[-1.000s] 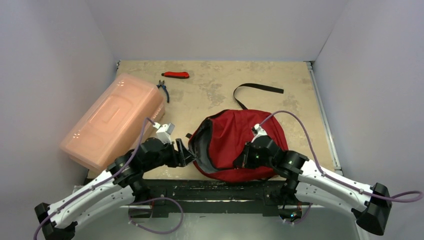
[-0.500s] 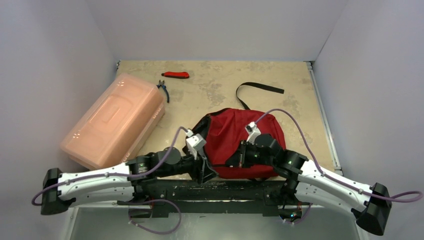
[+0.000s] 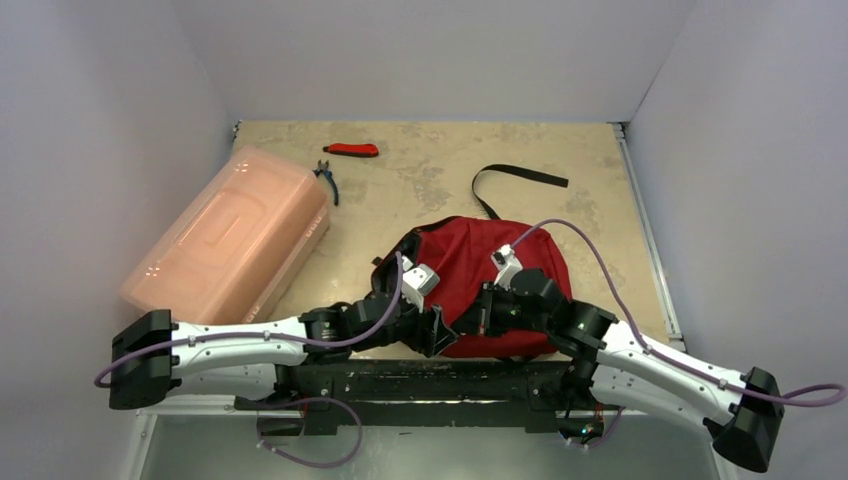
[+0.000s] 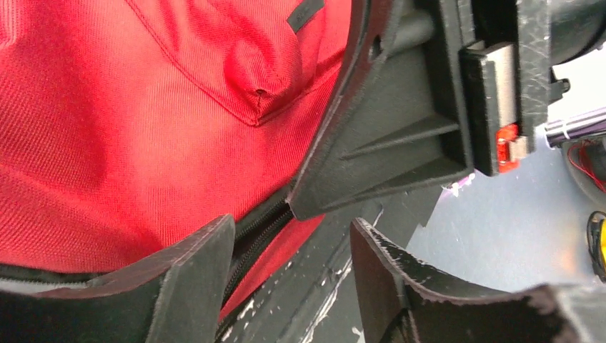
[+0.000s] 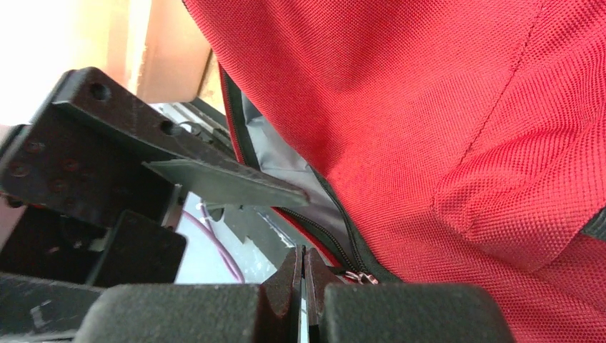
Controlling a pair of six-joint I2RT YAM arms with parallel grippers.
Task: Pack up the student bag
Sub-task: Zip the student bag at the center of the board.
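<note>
Red fabric of the student bag [image 3: 470,265] is filling both wrist views. The bag is lying at the near edge of the bench [image 3: 420,180], and both arms are hiding its near rim. The left claw [image 4: 289,239] is hovering at the bag's near-left zipper edge with its jaws spread apart. The right claw [image 5: 303,263] is pressing its tips together just beside a zipper pull [image 5: 354,276]; whether it is pinching anything is hard to make out. A pink box [image 3: 230,240] is sitting left of the bag.
</note>
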